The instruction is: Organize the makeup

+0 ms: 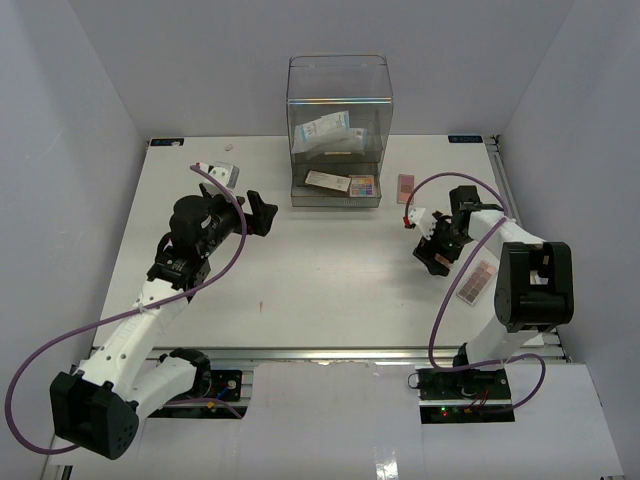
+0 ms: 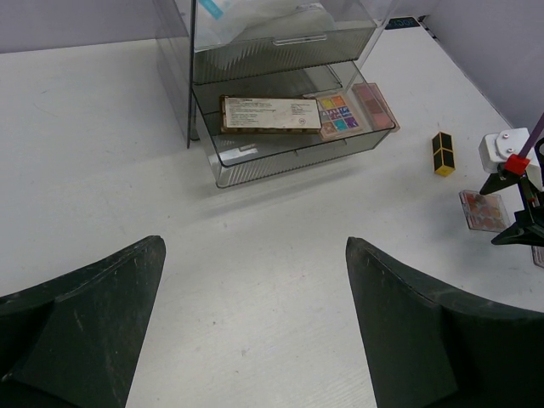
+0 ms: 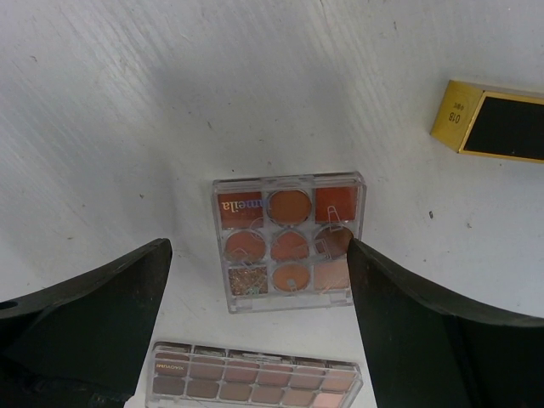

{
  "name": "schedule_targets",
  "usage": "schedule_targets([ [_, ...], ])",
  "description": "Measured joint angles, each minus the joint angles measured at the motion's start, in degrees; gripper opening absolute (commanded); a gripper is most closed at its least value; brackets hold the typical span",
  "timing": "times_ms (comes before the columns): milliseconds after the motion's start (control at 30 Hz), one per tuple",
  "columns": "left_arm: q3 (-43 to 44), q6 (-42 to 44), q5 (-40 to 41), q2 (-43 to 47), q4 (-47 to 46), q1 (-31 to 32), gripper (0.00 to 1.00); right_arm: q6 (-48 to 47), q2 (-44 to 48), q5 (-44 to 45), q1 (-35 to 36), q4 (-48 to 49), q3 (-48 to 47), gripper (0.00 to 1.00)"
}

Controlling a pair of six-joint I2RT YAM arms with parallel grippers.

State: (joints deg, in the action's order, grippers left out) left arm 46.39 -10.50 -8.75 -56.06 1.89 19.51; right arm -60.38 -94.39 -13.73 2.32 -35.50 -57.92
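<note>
Downward, right claw (image 3: 257, 255) spread over square palette (image 3: 289, 252), left claw (image 2: 255, 246) open

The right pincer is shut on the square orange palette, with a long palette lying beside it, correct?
No. The right pincer is open, not shut: its fingers stand apart on either side of the square palette, as the right wrist view shows. The long palette does lie beside it.
</note>
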Motion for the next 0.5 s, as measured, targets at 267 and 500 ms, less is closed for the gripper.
schedule_targets([
  [267,-0.1,0.1,0.0,-0.6,0.0,0.0,0.98,-1.6,-1.0,1.3,-0.6,0.3,-0.7,0.90],
  [500,-0.1,0.2,0.2,-0.6,0.0,0.0,0.98,-2.0,-3.8,2.1,-1.0,1.6,-3.2,0.90],
])
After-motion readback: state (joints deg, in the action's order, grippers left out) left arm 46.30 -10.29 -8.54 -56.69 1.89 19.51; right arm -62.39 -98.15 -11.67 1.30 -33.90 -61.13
